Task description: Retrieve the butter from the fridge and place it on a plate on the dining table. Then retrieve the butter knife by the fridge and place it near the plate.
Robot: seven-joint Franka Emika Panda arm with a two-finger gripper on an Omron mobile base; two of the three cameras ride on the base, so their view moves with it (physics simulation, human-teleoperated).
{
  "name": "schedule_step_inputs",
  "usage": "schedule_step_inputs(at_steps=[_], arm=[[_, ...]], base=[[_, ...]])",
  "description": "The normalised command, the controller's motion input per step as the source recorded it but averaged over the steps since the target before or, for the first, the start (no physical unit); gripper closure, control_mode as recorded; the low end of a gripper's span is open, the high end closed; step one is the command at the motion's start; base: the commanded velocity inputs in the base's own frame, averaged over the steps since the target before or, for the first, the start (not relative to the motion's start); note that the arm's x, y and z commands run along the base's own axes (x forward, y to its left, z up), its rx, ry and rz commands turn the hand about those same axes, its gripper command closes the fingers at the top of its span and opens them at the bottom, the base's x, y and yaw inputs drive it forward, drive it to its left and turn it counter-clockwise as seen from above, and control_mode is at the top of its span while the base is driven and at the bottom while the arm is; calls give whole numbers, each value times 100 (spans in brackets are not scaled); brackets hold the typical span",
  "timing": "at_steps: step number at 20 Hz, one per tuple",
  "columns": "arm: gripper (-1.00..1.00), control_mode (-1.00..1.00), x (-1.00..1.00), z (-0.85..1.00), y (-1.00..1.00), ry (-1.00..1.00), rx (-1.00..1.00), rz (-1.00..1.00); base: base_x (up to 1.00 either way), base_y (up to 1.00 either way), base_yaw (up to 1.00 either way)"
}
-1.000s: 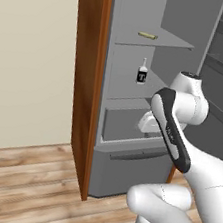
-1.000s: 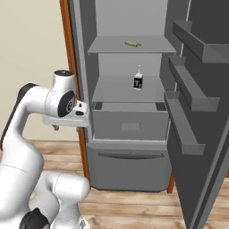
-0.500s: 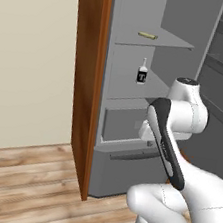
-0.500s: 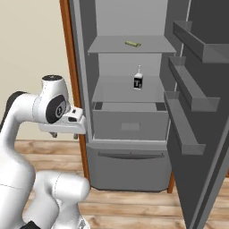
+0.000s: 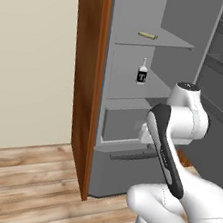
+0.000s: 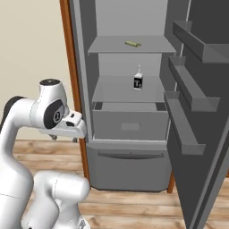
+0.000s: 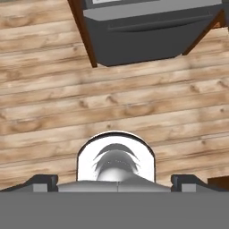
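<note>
Fingers spread and empty, the gripper [image 6: 65, 138] points floorward beside the open fridge [image 6: 129, 134]. Butter [image 6: 132, 44] lies mid top shelf, probably untouched. Step: drawing the arm back and down; next, raise and aim the hand inside.

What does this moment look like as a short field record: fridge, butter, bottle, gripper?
fridge: fridge, door open, shelves and drawer exposed
butter: butter lies on the top shelf, untouched
bottle: small white bottle stands upright on the shelf below
gripper: gripper open, pointing down at the wood floor, left of the fridge opening, holding nothing
task stage: butter not yet reached
</note>
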Motion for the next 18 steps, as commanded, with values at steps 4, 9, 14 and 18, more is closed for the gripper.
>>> schedule_step_inputs(at_steps=[4, 9, 14, 18], arm=[[-100, -100, -5, -5, -18, 0, 0, -15], [-100, 100, 0, 0, 0, 0, 0, 0], [-100, 100, 0, 0, 0, 0, 0, 0], [-100, 100, 0, 0, 0, 0, 0, 0]], base=[[0, 0, 0], [8, -30, -30], [37, -10, -15], [73, -11, 0]])
